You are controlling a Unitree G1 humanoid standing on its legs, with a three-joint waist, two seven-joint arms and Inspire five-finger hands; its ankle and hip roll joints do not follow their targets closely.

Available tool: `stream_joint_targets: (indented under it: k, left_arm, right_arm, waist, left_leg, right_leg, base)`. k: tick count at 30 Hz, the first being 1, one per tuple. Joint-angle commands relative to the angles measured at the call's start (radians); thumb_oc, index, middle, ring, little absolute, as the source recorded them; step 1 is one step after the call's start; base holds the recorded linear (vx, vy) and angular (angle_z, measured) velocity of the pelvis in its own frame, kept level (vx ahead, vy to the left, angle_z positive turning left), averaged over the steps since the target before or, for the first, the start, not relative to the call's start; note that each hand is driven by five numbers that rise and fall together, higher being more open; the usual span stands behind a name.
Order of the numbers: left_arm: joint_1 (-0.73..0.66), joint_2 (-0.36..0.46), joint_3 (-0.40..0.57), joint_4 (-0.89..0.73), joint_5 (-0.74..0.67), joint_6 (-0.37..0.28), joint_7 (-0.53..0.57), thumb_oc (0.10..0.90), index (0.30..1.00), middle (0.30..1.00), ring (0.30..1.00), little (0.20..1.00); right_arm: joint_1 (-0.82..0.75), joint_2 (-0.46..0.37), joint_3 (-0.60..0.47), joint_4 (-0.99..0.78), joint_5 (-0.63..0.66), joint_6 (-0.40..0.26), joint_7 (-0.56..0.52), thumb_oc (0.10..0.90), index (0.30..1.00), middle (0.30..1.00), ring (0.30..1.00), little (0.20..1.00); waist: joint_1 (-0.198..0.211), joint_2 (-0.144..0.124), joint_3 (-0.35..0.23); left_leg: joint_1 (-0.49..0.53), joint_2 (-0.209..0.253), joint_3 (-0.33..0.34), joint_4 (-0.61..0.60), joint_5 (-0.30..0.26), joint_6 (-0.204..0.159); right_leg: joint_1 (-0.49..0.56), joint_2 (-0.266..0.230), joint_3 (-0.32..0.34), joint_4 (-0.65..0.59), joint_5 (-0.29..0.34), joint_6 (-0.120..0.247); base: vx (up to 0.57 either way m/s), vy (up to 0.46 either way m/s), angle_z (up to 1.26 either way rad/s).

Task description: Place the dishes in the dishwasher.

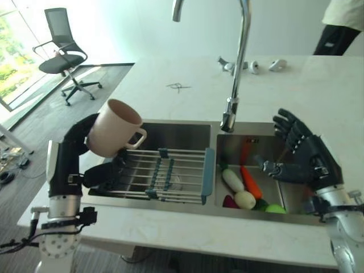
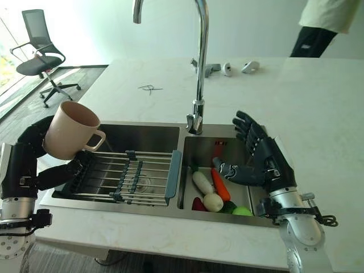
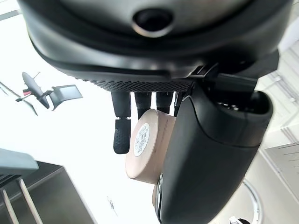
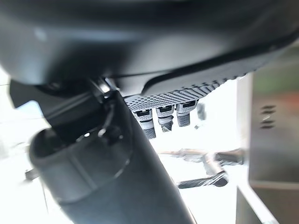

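A beige mug (image 1: 114, 128) with a handle hangs tilted above the left rim of the sink (image 1: 170, 129), its mouth facing up and back. My left hand (image 1: 78, 137) is curled round it, fingers behind and thumb below. In the left wrist view the mug's base (image 3: 145, 144) with a round sticker shows between the fingers (image 3: 121, 133) and the thumb. My right hand (image 1: 304, 154) hovers open over the right basin, fingers spread, holding nothing.
A wire drying rack (image 1: 165, 173) with blue ends spans the left basin. Toy vegetables (image 1: 242, 185) lie in the right basin. A tall faucet (image 1: 240, 62) rises between the basins. Small parts (image 1: 253, 66) lie on the far counter, with a person (image 1: 341, 25) behind them. An office chair (image 1: 62, 54) stands at left.
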Motion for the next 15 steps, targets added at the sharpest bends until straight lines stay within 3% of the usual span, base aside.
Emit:
stream_joint_targets:
  k: [1,3,5,8,9,10,13,14,15]
  left_arm:
    - [-0.154,0.064,0.049,-0.051,-0.107,-0.151,0.03,0.4,0.3,0.3,0.3,0.3]
    - [-0.178,0.06,0.033,-0.038,-0.188,-0.229,0.024,0.4,0.3,0.3,0.3,0.3]
    - [-0.17,0.045,0.04,-0.057,-0.181,-0.287,0.041,0.4,0.3,0.3,0.3,0.3]
    - [-0.195,0.031,0.027,-0.074,-0.223,-0.308,0.006,0.4,0.3,0.3,0.3,0.3]
    - [-0.207,0.029,0.015,-0.072,-0.232,-0.314,-0.005,0.4,0.3,0.3,0.3,0.3]
    - [-0.219,0.024,-0.001,-0.069,-0.235,-0.315,-0.011,0.4,0.3,0.3,0.3,0.3]
    - [-0.228,0.021,-0.033,-0.067,-0.212,-0.307,0.001,0.4,0.3,0.3,0.3,0.3]
    - [-0.225,0.019,-0.037,-0.07,-0.215,-0.298,-0.001,0.4,0.3,0.3,0.3,0.3]
    - [-0.232,0.016,-0.048,-0.075,-0.264,-0.277,-0.034,0.4,0.3,0.3,0.3,0.3]
  right_arm:
    - [-0.108,0.002,-0.087,-0.087,-0.001,-0.138,-0.112,0.8,0.9,0.9,0.9,0.9]
    - [-0.128,-0.013,-0.102,-0.059,-0.008,-0.176,-0.124,0.8,0.9,0.9,0.9,0.9]
    - [-0.122,-0.03,-0.126,-0.051,0.008,-0.2,-0.122,0.8,0.9,0.9,0.9,0.9]
    - [-0.113,-0.036,-0.159,-0.043,0.034,-0.216,-0.147,0.8,0.9,0.9,0.9,0.9]
    - [-0.116,-0.035,-0.163,-0.038,0.033,-0.221,-0.157,0.8,0.9,0.9,0.9,0.9]
    - [-0.121,-0.034,-0.163,-0.035,0.027,-0.225,-0.17,0.8,0.9,0.9,0.9,0.9]
    - [-0.126,-0.026,-0.157,-0.039,0.027,-0.235,-0.181,0.8,0.9,0.9,0.9,0.9]
    - [-0.126,-0.019,-0.155,-0.042,0.027,-0.24,-0.179,0.8,0.9,0.9,0.9,0.9]
    - [-0.132,0.006,-0.136,-0.04,0.018,-0.245,-0.207,0.8,0.9,0.9,0.9,0.9]
  waist:
    - [-0.055,-0.034,0.002]
    - [-0.08,-0.053,0.009]
    - [-0.097,-0.073,0.014]
    - [-0.128,-0.091,0.011]
    - [-0.134,-0.085,0.01]
    - [-0.137,-0.08,0.013]
    - [-0.14,-0.058,0.011]
    - [-0.137,-0.054,0.006]
    - [-0.123,-0.052,-0.001]
  left_leg:
    - [-0.018,0.152,0.222,0.192,-0.147,-0.039]
    - [0.064,0.15,0.342,0.192,-0.148,-0.022]
    - [0.141,0.137,0.414,0.192,-0.101,-0.014]
    - [0.247,0.196,0.553,0.192,-0.022,-0.037]
    - [0.279,0.21,0.547,0.192,-0.032,-0.064]
    - [0.294,0.213,0.555,0.192,-0.042,-0.069]
    - [0.303,0.216,0.543,0.192,-0.124,-0.058]
    - [0.298,0.212,0.541,0.192,-0.165,-0.047]
    - [0.273,0.168,0.516,0.192,-0.275,-0.014]
  right_leg:
    - [0.068,-0.071,-0.095,-0.171,0.122,0.098]
    - [0.072,-0.112,-0.154,-0.171,0.135,0.099]
    - [0.065,-0.138,-0.173,-0.171,0.156,0.094]
    - [0.076,-0.176,-0.237,-0.171,0.175,0.086]
    - [0.092,-0.175,-0.243,-0.171,0.162,0.094]
    - [0.101,-0.18,-0.267,-0.171,0.166,0.095]
    - [0.098,-0.203,-0.309,-0.171,0.201,0.118]
    - [0.094,-0.218,-0.321,-0.171,0.217,0.128]
    - [0.079,-0.279,-0.347,-0.171,0.284,0.165]
  base:
    - [-0.19,0.032,1.93]
    - [-0.22,0.125,1.77]
    - [-0.2,0.17,0.9]
    - [-0.13,0.202,1.33]
    - [-0.1,0.291,1.15]
    - [-0.12,0.338,1.41]
    - [-0.16,0.405,1.68]
    - [-0.15,0.602,1.82]
    - [-0.1,0.64,1.33]
